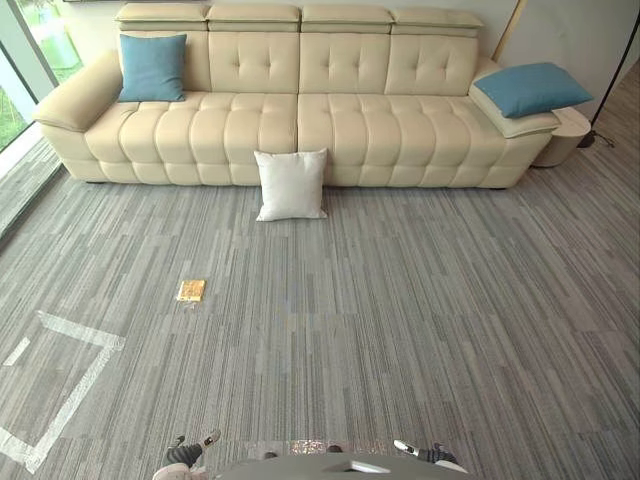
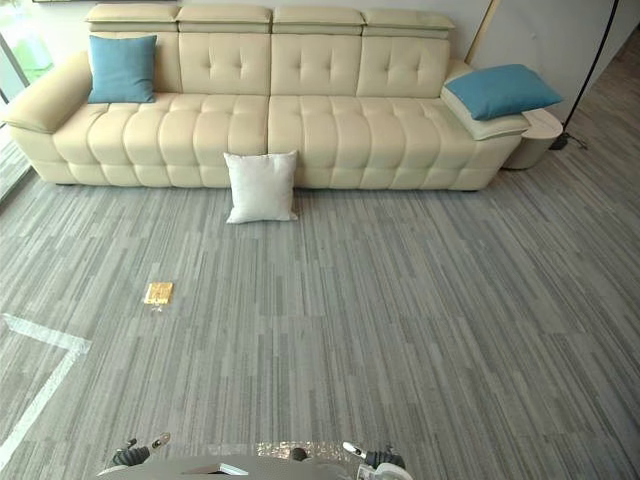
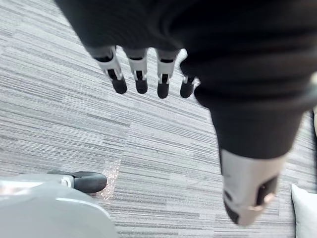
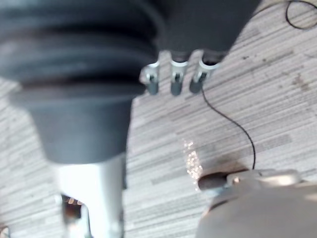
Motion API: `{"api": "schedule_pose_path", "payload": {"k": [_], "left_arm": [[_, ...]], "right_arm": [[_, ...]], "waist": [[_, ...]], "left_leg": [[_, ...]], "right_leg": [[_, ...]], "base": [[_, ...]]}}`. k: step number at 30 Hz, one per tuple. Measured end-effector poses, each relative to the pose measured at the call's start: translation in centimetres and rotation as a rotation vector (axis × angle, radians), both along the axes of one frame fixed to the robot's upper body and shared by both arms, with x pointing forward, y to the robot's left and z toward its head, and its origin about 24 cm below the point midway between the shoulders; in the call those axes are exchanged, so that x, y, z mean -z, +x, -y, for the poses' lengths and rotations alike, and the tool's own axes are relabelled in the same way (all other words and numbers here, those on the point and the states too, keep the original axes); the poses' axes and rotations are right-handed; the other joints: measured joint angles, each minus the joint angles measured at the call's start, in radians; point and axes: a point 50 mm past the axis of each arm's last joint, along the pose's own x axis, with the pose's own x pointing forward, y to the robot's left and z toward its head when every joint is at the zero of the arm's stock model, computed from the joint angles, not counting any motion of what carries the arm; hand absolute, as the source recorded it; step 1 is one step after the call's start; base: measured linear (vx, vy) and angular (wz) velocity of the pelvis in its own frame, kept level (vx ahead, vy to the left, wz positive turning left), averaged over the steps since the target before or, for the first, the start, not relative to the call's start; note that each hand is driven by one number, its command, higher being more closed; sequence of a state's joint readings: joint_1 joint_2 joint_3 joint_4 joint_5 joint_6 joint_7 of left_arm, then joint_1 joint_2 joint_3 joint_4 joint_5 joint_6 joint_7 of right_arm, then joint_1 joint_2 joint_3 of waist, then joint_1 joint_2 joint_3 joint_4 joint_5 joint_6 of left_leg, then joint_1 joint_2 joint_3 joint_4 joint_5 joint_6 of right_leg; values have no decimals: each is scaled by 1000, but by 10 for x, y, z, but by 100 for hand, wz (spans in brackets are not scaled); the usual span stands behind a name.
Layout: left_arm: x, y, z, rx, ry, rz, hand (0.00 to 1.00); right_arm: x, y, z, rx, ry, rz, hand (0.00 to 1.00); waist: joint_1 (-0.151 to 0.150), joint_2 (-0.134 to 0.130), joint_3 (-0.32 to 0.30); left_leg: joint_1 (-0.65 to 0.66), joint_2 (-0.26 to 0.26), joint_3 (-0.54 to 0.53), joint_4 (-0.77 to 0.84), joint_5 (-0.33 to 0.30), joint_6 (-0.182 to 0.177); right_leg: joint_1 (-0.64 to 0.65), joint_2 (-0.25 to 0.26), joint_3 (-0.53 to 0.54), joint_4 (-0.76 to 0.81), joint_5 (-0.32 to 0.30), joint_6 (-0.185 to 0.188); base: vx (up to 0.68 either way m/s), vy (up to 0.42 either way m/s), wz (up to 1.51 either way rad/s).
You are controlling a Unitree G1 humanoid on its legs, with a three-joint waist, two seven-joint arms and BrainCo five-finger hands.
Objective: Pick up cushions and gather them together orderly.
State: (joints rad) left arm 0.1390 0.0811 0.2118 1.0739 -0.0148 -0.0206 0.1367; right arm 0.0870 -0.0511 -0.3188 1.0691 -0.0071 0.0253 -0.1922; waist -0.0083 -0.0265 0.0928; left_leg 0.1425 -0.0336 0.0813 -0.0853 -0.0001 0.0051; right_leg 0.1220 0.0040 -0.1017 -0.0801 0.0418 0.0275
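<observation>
A white cushion (image 1: 291,184) stands on the carpet, leaning against the front of the sofa near its middle. One blue cushion (image 1: 152,67) rests upright at the sofa's left end. Another blue cushion (image 1: 530,88) lies flat on the right armrest. My left hand (image 1: 185,455) and right hand (image 1: 425,452) hang low at the near edge, far from every cushion. In the left wrist view the left hand (image 3: 140,74) has straight fingers over bare carpet. The right hand (image 4: 173,82) looks the same, relaxed and holding nothing.
A long cream sofa (image 1: 270,110) spans the far side. A small yellow item (image 1: 190,290) lies on the grey carpet at mid-left. White tape lines (image 1: 70,385) mark the floor at near left. A round side table (image 1: 565,135) and a lamp pole (image 1: 612,75) stand right of the sofa.
</observation>
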Motion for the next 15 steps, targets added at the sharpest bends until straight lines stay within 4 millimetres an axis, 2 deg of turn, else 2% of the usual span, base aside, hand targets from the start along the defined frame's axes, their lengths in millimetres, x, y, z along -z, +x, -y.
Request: {"api": "schedule_pose_path", "payload": {"k": [15], "left_arm": [[0, 1, -2, 68, 12, -16, 0]], "right_arm": [[0, 2, -1, -6, 8, 1, 0]], "waist": [[2, -8, 24]], "left_leg": [[-19, -2, -22, 0, -2, 0]], "right_leg": [[-12, -2, -25, -3, -11, 4]], "base": [[-7, -7, 4]]}}
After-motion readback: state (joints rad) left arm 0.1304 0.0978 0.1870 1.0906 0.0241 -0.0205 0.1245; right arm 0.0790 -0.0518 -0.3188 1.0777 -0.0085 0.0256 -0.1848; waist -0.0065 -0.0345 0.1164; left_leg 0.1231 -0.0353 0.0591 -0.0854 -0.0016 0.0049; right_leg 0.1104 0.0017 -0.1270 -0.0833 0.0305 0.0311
